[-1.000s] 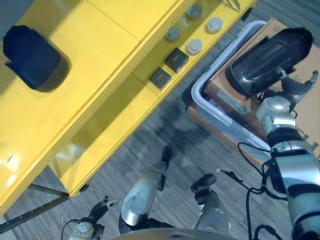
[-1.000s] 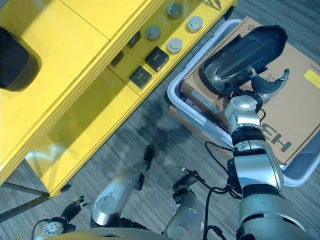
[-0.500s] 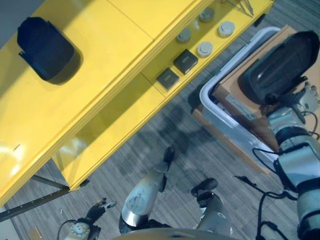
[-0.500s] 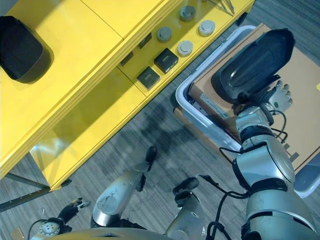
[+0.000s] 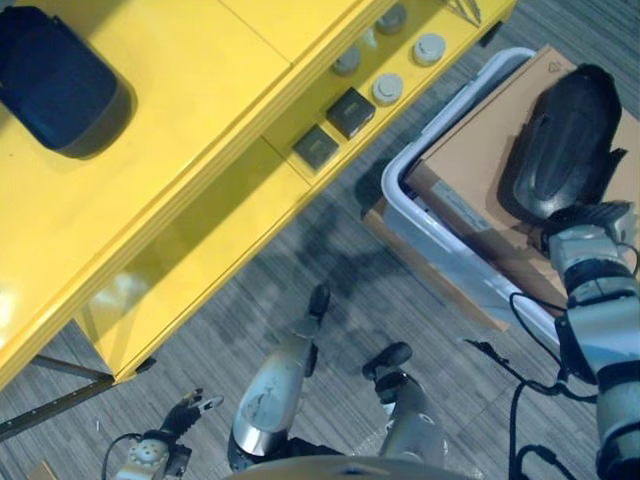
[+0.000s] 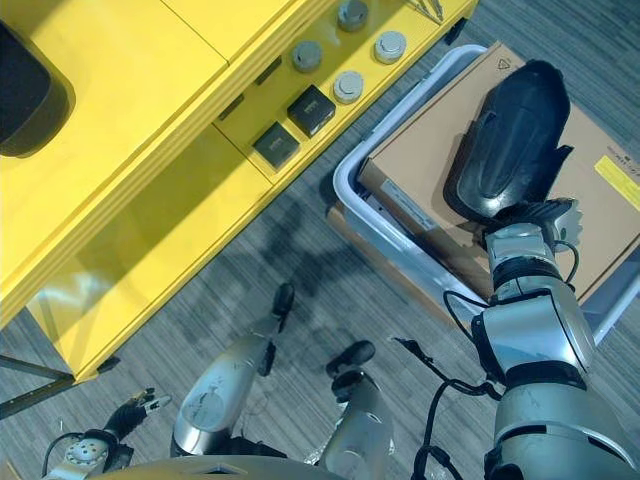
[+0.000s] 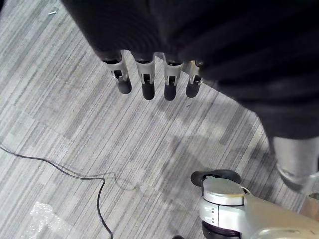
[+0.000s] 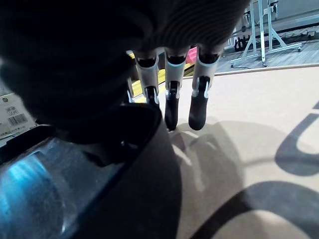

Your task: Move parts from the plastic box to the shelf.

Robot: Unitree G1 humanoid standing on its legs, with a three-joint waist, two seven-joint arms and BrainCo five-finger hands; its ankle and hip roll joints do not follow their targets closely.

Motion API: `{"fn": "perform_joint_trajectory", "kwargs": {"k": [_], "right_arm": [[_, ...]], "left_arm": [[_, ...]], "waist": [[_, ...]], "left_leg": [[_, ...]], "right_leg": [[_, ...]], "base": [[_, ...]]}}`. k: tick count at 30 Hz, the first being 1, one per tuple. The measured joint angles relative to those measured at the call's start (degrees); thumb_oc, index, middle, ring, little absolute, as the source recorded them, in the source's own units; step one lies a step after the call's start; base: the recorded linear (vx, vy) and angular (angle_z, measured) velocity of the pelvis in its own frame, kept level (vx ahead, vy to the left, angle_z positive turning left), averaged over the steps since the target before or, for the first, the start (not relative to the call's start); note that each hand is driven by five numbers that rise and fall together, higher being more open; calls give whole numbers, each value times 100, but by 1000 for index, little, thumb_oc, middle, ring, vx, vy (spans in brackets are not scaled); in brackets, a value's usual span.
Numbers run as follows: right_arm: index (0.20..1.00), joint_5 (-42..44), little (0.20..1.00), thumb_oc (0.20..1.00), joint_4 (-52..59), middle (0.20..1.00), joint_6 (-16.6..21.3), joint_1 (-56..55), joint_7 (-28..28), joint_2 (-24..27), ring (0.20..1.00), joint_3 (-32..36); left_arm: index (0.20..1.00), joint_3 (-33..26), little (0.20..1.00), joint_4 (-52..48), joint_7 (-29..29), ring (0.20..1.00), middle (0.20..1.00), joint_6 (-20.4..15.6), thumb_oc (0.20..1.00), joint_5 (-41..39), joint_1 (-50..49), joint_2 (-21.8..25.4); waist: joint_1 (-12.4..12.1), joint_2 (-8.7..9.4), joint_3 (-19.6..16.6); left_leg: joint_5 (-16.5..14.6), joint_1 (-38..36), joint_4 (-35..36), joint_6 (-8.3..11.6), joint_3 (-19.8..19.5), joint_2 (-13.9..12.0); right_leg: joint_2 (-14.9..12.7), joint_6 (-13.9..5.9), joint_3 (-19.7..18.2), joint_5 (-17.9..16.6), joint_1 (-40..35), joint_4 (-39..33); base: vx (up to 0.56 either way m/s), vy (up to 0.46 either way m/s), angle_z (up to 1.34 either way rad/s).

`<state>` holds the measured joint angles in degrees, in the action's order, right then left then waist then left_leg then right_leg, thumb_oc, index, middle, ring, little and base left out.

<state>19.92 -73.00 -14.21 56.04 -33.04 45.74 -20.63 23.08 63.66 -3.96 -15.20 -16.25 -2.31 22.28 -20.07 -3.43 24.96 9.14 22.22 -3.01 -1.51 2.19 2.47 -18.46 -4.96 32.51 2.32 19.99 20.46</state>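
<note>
The large black moulded part (image 6: 512,135) lies on a brown cardboard box (image 6: 420,165) that sits in the white plastic box (image 6: 350,195), its lower end at the robot's right hand (image 6: 535,215). In the right wrist view the fingers (image 8: 169,102) are closing on the part's dark edge. The left hand (image 7: 154,79) hangs low over the striped floor (image 7: 75,129), fingers relaxed. The yellow shelf (image 5: 200,230) stands just left of the box; its lower tier holds round grey caps (image 5: 388,90) and two dark square blocks (image 5: 335,128), and another black part (image 5: 50,85) rests on top.
</note>
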Motion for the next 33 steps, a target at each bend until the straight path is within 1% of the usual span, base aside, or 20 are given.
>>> {"fn": "perform_joint_trajectory", "kwargs": {"k": [6,7,11,13,14,15,16,18,21,23,24,25,26,27,28,29,30,32,33], "right_arm": [[200,2,200,200,9,200,132,0,79,-4,200,14],[200,1,200,200,22,200,153,-1,181,-5,200,14],[200,-1,200,200,111,200,178,-71,302,-13,200,14],[200,50,200,200,240,200,378,-210,305,-26,200,24],[200,138,200,200,290,200,476,-212,307,-30,200,70],[200,316,200,200,660,200,682,-424,306,-64,200,158],[200,351,200,200,965,200,775,-618,307,-81,200,243],[200,457,200,200,1860,200,894,-1075,287,-90,200,550],[200,456,200,200,2606,200,1095,-1561,289,-110,200,807],[200,449,200,200,3216,200,1187,-1979,295,-196,200,1010],[200,449,200,200,3413,200,1190,-2117,301,-282,200,1019],[200,442,200,200,3950,200,1147,-2564,309,-426,200,1355],[200,442,200,200,4284,200,1142,-2918,304,-608,200,1532],[200,436,200,200,4470,200,1096,-3138,313,-755,200,1610],[200,429,200,200,4831,200,1065,-3458,290,-943,200,1752],[200,425,200,200,5003,200,1054,-3693,291,-1081,200,1735],[200,311,200,200,5010,200,1044,-3816,298,-1197,200,1658],[200,217,200,200,5011,200,1025,-3940,297,-1397,200,1613],[200,217,200,200,5010,200,1007,-3981,291,-1452,200,1514]], "left_arm": [[1000,0,1000,2,2,1000,1000,-43,1000,0,2,0],[1000,1,1000,3,5,1000,1000,-48,1000,-6,2,0],[1000,-6,1000,2,7,1000,1000,-74,1000,-63,2,0],[1000,-5,1000,14,4,1000,1000,-133,1000,-205,2,0],[1000,-34,1000,30,0,1000,1000,-226,1000,-313,2,-2],[1000,-66,1000,24,-27,1000,1000,-337,1000,-581,12,-1],[1000,-90,1000,-3,-53,1000,1000,-380,1000,-694,17,-1],[1000,-300,1000,-256,-160,1000,1000,-429,1000,-922,27,-7],[1000,-586,1000,-860,-287,1000,1000,-458,1000,-1203,74,6],[1000,-761,1000,-1340,-435,1000,1000,-487,1000,-1403,49,35],[1000,-801,1000,-1523,-519,1000,1000,-472,1000,-1517,47,59],[1000,-908,1000,-2023,-605,1000,1000,-240,1000,-1655,7,116],[1000,-964,1000,-2458,-693,1000,1000,-168,1000,-1796,-53,187],[1000,-986,1000,-2727,-753,1000,1000,77,1000,-1924,21,216],[1000,-1002,1000,-3111,-805,1000,1000,294,1000,-2034,-52,251],[1000,-1007,1000,-3349,-888,1000,1000,400,1000,-2110,-98,257],[1000,-995,1000,-3446,-955,1000,1000,577,1000,-2208,-24,219],[1000,-949,1000,-3488,-1016,1000,1000,913,1000,-2252,127,165],[1000,-940,1000,-3536,-1049,1000,1000,1091,1000,-2288,178,117]], "waist": [[27,-1,2],[54,-3,4],[92,-4,6],[120,-11,14],[133,-10,15],[174,-5,20],[200,-4,20],[281,10,20],[338,46,9],[377,163,-52],[474,248,-113],[533,334,-175],[580,460,-292],[663,525,-334],[680,567,-401],[702,636,-601],[824,675,-751],[953,693,-904],[979,694,-990]], "left_leg": [[-17,-35,13,-11,113,-56],[-23,-49,12,-11,122,-63],[-38,-108,16,-10,159,-99],[-50,-162,18,-4,177,-115],[-50,-171,18,-4,201,-127],[-79,-288,23,1,245,-157],[-93,-360,27,4,246,-159],[-113,-529,50,8,254,-179],[-122,-716,111,13,288,-218],[-131,-829,177,25,399,-259],[-133,-864,208,30,411,-272],[-124,-946,241,52,423,-311],[-156,-1013,260,90,474,-358],[-175,-1203,306,117,512,-381],[-194,-1358,358,135,542,-396],[-224,-1388,408,158,574,-413],[-243,-1466,427,180,603,-435],[-289,-1590,429,212,661,-463],[-314,-1639,433,222,737,-491]], "right_leg": [[98,21,-60,-116,-45,-206],[117,22,-59,-132,-77,-245],[181,20,-73,-183,-157,-362],[200,21,-74,-200,-219,-406],[225,29,-93,-232,-231,-441],[282,39,-123,-290,-365,-541],[294,33,-122,-298,-457,-585],[353,18,-118,-343,-659,-720],[441,21,-145,-400,-852,-884],[499,22,-220,-433,-916,-981],[527,20,-233,-443,-946,-1024],[597,26,-236,-507,-1063,-1168],[678,25,-274,-564,-1147,-1326],[732,31,-291,-600,-1343,-1437],[784,21,-328,-624,-1502,-1563],[827,23,-375,-635,-1515,-1657],[867,22,-390,-647,-1599,-1737],[906,11,-434,-643,-1714,-1804],[936,4,-512,-639,-1726,-1834]], "base": [[-11,-15,-9],[-12,-15,-4],[-23,-28,-6],[-22,-50,-5],[-3,-62,-16],[-1,-93,-14],[5,-117,-10],[20,-106,-3],[36,-83,-11],[72,-122,-24],[91,-143,-15],[103,-149,-17],[110,-159,-19],[104,-143,-24],[90,-122,-25],[91,-115,-25],[90,-115,-20],[65,-90,-19],[55,-83,-41]]}}
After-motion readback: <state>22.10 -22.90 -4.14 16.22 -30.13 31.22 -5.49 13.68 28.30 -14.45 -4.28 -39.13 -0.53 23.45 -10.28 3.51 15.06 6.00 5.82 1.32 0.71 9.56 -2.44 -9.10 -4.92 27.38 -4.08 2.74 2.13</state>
